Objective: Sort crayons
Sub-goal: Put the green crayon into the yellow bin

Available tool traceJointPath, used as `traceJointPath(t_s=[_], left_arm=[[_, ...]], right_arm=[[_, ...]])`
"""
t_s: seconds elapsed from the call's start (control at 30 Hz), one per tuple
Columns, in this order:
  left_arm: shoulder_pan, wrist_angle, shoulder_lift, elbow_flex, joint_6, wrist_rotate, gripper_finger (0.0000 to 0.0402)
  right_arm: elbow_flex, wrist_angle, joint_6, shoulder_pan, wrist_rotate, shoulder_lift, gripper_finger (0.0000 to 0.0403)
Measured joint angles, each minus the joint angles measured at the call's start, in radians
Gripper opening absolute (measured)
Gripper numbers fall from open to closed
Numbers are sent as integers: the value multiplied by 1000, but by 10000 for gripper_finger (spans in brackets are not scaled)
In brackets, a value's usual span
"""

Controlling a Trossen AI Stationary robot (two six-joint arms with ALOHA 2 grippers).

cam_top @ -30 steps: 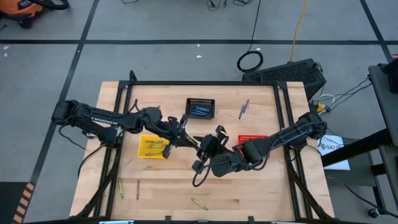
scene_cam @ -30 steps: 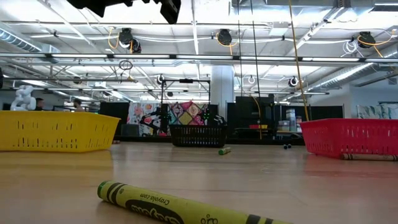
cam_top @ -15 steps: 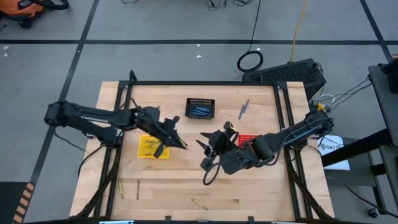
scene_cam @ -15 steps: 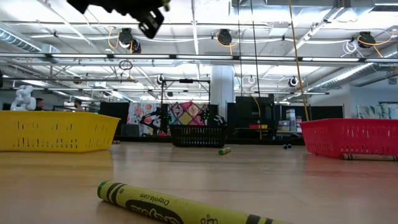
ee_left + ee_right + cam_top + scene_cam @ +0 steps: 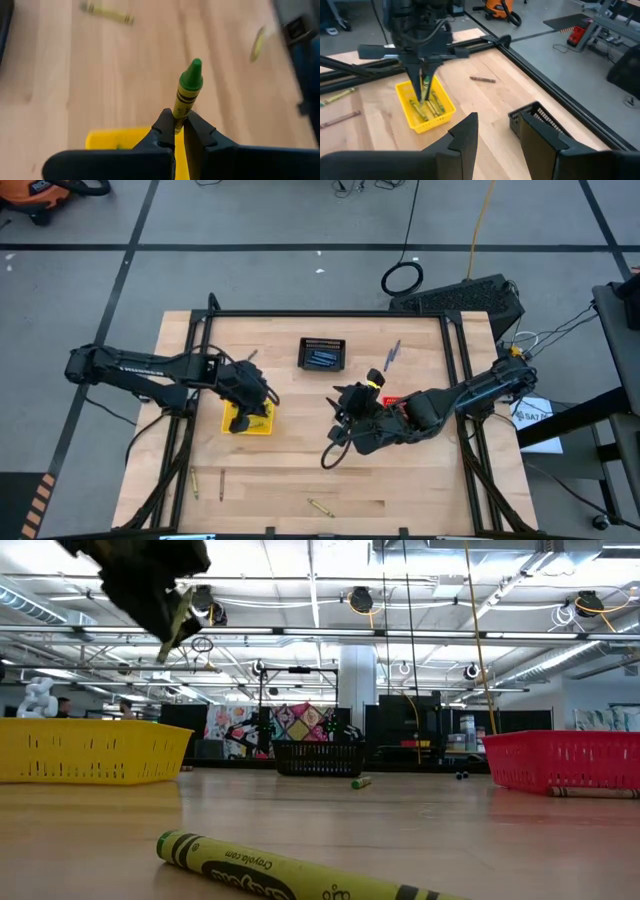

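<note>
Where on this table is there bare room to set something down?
Free: the wood behind the yellow basket, left of the black basket. Crowded: the yellow basket, where the left gripper works.

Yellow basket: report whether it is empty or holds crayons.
Holds crayons. The right wrist view shows several yellow-olive crayons lying inside the yellow basket, with the left hand above it gripping another.
</note>
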Motion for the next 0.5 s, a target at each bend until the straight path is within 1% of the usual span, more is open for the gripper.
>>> traceJointPath(t_s=[0.23,0.33,0.43,0.5], left_arm=[[0,-230,0,0,-1,-82,9],[0,-324,0,-1,-1,-99,9],[0,-376,1,-2,-3,-100,9],[0,-378,7,-10,-3,-100,9]], right_arm=[[0,-46,10,-23,0,0,128],[0,-53,10,-30,-4,0,128],[0,-55,10,-40,-39,0,128],[0,-55,10,-49,-52,0,128]])
